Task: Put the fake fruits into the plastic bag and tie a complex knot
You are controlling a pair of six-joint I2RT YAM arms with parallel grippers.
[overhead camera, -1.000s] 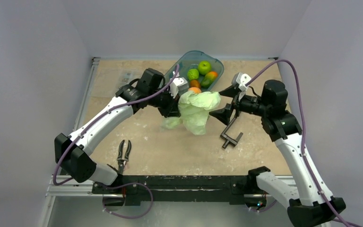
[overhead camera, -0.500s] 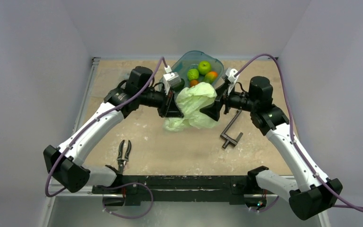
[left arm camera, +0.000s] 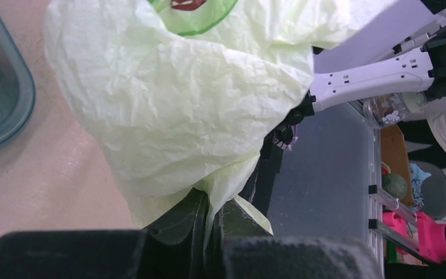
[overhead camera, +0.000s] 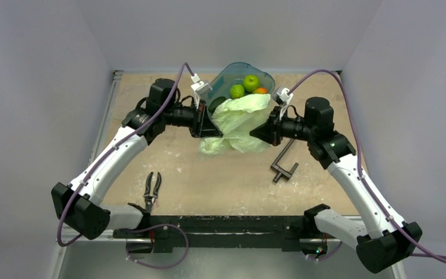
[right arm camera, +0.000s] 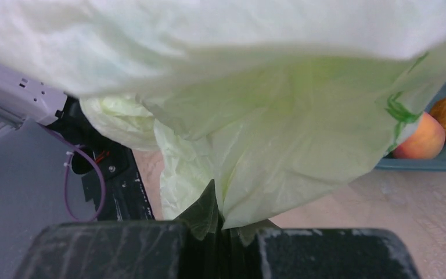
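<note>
Left gripper (overhead camera: pixel 211 127) and right gripper (overhead camera: pixel 262 132) each pinch an edge of the thin, crinkly pale green plastic bag (overhead camera: pixel 239 119), spread beside the translucent teal tub (overhead camera: pixel 225 75) where the small plastic fruits (overhead camera: pixel 251 83) lie; bagging and knotting seem undone.

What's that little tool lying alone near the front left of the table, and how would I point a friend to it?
Take the sandy table, then the left arm's white forearm. Just inside it, toward the near edge, lie the pliers. Unlike the dark T-shaped clamp across on the right, they have two splayed handles meeting at a short nose.
</note>
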